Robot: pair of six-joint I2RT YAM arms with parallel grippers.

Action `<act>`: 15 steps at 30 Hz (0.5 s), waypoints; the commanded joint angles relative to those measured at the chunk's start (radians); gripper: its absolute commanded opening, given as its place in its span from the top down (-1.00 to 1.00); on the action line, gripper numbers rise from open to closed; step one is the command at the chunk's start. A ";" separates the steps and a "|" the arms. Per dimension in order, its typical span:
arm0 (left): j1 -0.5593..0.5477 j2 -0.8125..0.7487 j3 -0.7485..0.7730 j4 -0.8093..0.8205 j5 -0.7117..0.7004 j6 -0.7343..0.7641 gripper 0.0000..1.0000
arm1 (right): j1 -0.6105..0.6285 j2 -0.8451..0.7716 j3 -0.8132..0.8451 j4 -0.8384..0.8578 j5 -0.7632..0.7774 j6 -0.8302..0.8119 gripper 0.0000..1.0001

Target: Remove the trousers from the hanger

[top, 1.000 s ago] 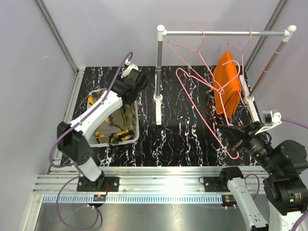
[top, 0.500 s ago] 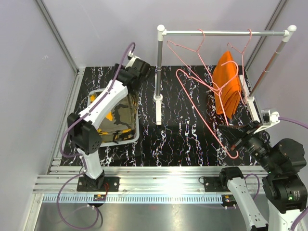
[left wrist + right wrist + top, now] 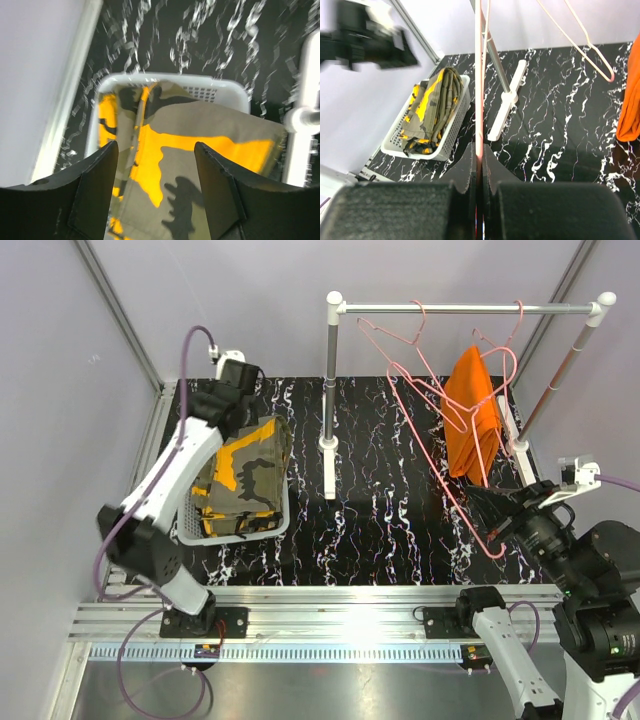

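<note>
My left gripper (image 3: 155,150) hangs jaws apart, camo trousers (image 3: 215,125) below them in the basket (image 3: 165,78) (safely off); right gripper (image 3: 478,148) pinches the bare hanger (image 3: 478,75), steadying it, I'd say

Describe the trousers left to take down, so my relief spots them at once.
Find the metal clothes rail with white posts at the back right. Hanging near its right end are the plain bright orange trousers, the only garment on the rail; the olive camouflage trousers lie in the white basket, left.
</note>
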 commanded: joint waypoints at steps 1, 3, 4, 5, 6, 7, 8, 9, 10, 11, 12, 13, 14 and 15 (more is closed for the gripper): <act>0.043 0.191 -0.048 0.025 0.087 -0.080 -0.28 | -0.003 0.016 0.046 0.016 0.013 -0.022 1.00; 0.048 0.246 -0.049 -0.008 0.057 -0.106 -0.26 | -0.002 0.015 0.049 0.019 0.013 -0.021 1.00; 0.049 0.272 -0.058 -0.013 0.053 -0.126 -0.26 | -0.003 0.015 0.051 0.020 0.013 -0.019 1.00; 0.049 0.309 -0.071 -0.009 0.057 -0.135 -0.30 | -0.005 0.016 0.054 0.020 0.013 -0.019 1.00; 0.051 0.331 -0.104 -0.002 0.051 -0.160 -0.32 | -0.002 0.016 0.054 0.025 0.016 -0.019 1.00; 0.057 0.349 -0.118 0.005 0.045 -0.173 -0.32 | -0.003 0.016 0.054 0.025 0.019 -0.019 1.00; 0.062 0.396 -0.129 0.002 0.030 -0.189 -0.31 | -0.005 0.027 0.059 0.025 0.024 -0.019 1.00; 0.066 0.418 -0.147 -0.004 0.016 -0.221 -0.30 | -0.003 0.035 0.063 0.016 0.045 -0.024 1.00; 0.075 0.439 -0.157 -0.008 -0.001 -0.235 -0.26 | -0.005 0.041 0.077 0.008 0.059 -0.027 1.00; 0.080 0.464 -0.169 -0.009 -0.022 -0.244 -0.23 | -0.005 0.056 0.085 0.000 0.074 -0.032 1.00; 0.083 0.495 -0.178 -0.009 -0.036 -0.262 -0.17 | -0.003 0.064 0.092 -0.013 0.111 -0.036 1.00; 0.086 0.510 -0.193 -0.012 -0.051 -0.270 -0.16 | -0.002 0.067 0.112 -0.020 0.131 -0.045 1.00; 0.086 0.521 -0.200 -0.016 -0.079 -0.275 -0.15 | -0.003 0.074 0.120 -0.024 0.149 -0.048 1.00; 0.088 0.538 -0.203 -0.021 -0.097 -0.290 -0.15 | -0.003 0.078 0.129 -0.032 0.188 -0.059 1.00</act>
